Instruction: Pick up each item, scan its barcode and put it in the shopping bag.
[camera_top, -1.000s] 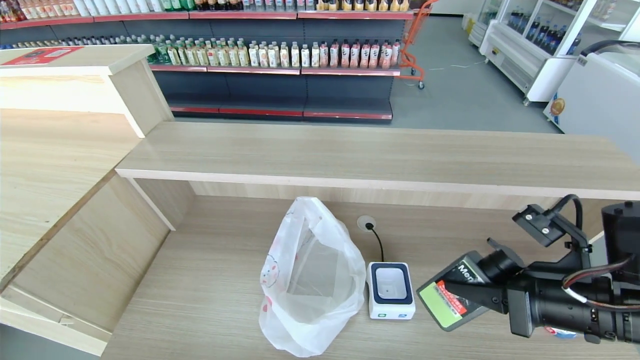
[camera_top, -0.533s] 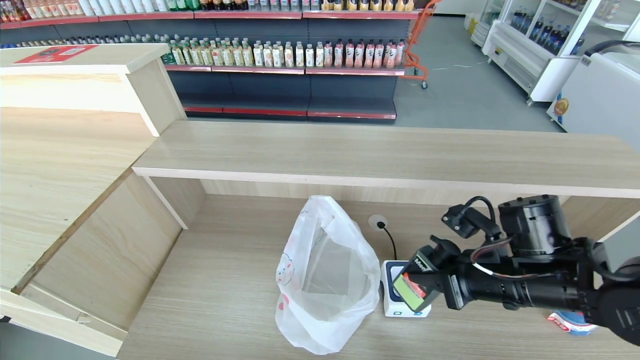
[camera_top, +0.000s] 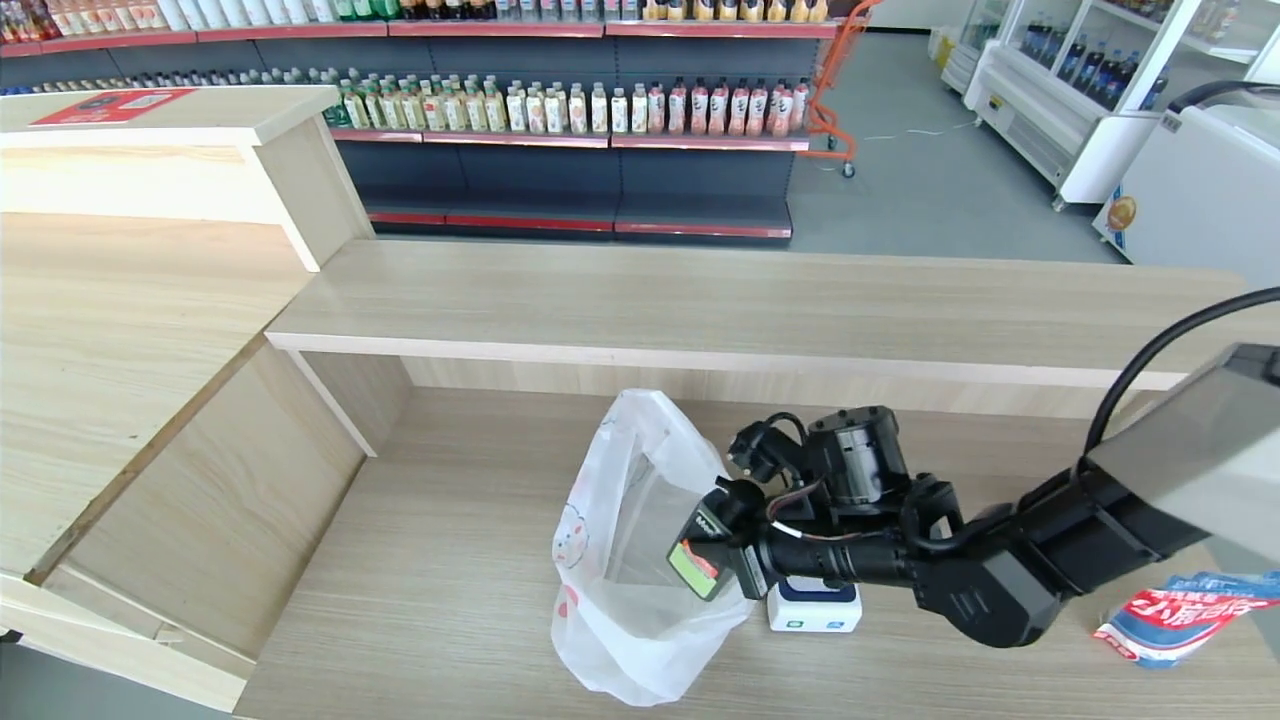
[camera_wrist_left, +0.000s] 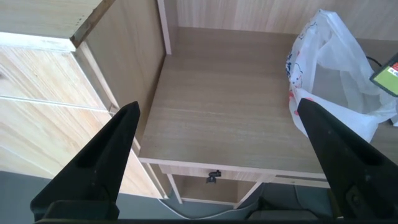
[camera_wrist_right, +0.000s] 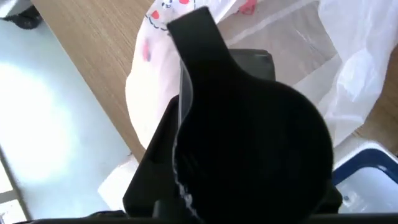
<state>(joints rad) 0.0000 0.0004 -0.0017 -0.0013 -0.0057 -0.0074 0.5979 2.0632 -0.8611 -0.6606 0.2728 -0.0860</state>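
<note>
Right gripper: My right gripper (camera_top: 726, 545) is clamped on the box, low and just right of centre in the head view, at the bag's open mouth.
Box: The box (camera_top: 697, 562) is dark with a green and red label that faces the lower left of the frame. It hangs tilted over the right side of the bag's rim. I cannot tell whether any of it is below the rim.
Bag: The bag (camera_top: 625, 560) is white and see-through. It stands open on the counter in the lower centre of the head view. It fills the upper right of my left wrist view (camera_wrist_left: 336, 81).
Scanner: The scanner (camera_top: 812, 610) is white with a blue top and sits just right of the bag. My right arm hides most of it.
Packet: A red, white and blue packet (camera_top: 1185, 612) lies on the counter in the lower right corner, well apart from the scanner.
Left gripper: My left gripper (camera_wrist_left: 219, 107) has its fingers spread wide with nothing between them. It hangs off the counter's near edge, with the bag to one side.
Counter: The counter (camera_top: 430, 600) is pale wood with a raised ledge (camera_top: 700, 310) across the middle of the frame.
Background: Shelves (camera_top: 560, 110) of bottles run along the top of the frame.
</note>
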